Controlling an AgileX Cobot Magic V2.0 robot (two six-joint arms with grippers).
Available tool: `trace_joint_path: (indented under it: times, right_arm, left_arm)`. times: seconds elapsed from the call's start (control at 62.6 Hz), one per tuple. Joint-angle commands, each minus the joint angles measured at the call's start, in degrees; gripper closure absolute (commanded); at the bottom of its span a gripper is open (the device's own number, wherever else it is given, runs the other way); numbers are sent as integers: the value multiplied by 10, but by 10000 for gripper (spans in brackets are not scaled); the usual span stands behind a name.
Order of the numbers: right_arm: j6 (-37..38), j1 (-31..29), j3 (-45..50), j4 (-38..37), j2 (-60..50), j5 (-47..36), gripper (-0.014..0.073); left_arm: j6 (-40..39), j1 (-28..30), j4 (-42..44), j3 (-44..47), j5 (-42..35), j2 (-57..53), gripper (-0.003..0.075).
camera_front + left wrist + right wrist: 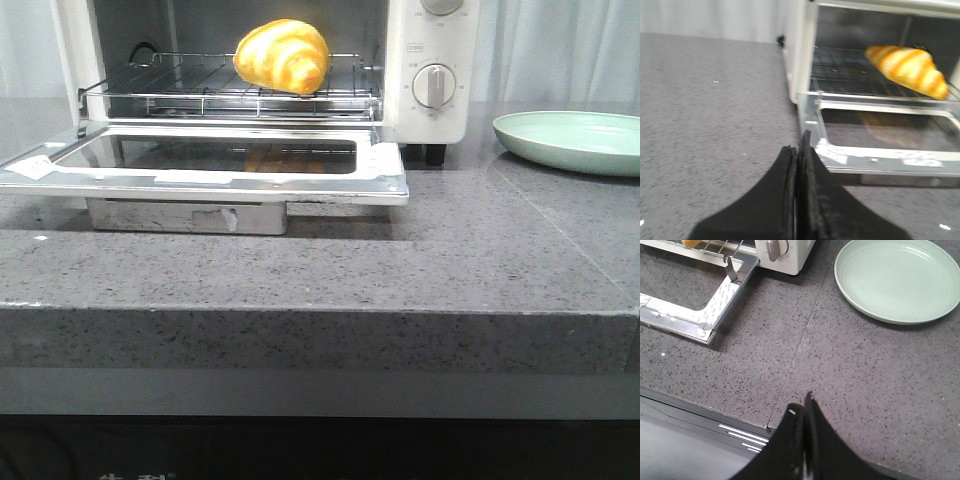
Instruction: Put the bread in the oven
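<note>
The bread, a glossy golden-orange bun with pale stripes, lies on the wire rack inside the white oven. The glass door hangs open and flat over the counter. The bread also shows in the left wrist view, and a sliver of it in the right wrist view. My left gripper is shut and empty, off the door's left front corner. My right gripper is shut and empty, above the counter's front edge, right of the door. Neither gripper shows in the front view.
A pale green plate sits on the grey speckled counter right of the oven; it also shows in the right wrist view. The oven's dial faces front. The open door juts toward the counter's front edge.
</note>
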Motion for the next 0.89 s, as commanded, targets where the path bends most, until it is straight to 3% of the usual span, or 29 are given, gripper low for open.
trace_joint_path:
  times: [0.0, 0.383, 0.463, 0.878]
  right_arm:
    - [-5, -3, -12, -11, -1, -31, 662]
    - [-5, -3, -12, -11, -1, -31, 662]
    - [-5, -3, -12, -11, -1, -30, 662]
    - [-5, -3, -12, -11, -1, -30, 662]
  left_arm:
    - [2, 22, -12, 45, -114, -38, 738]
    - [2, 50, -18, 173, -177, -148, 738]
    - [2, 50, -18, 184, -206, -147, 738]
    - [2, 67, -18, 183, -209, -146, 738]
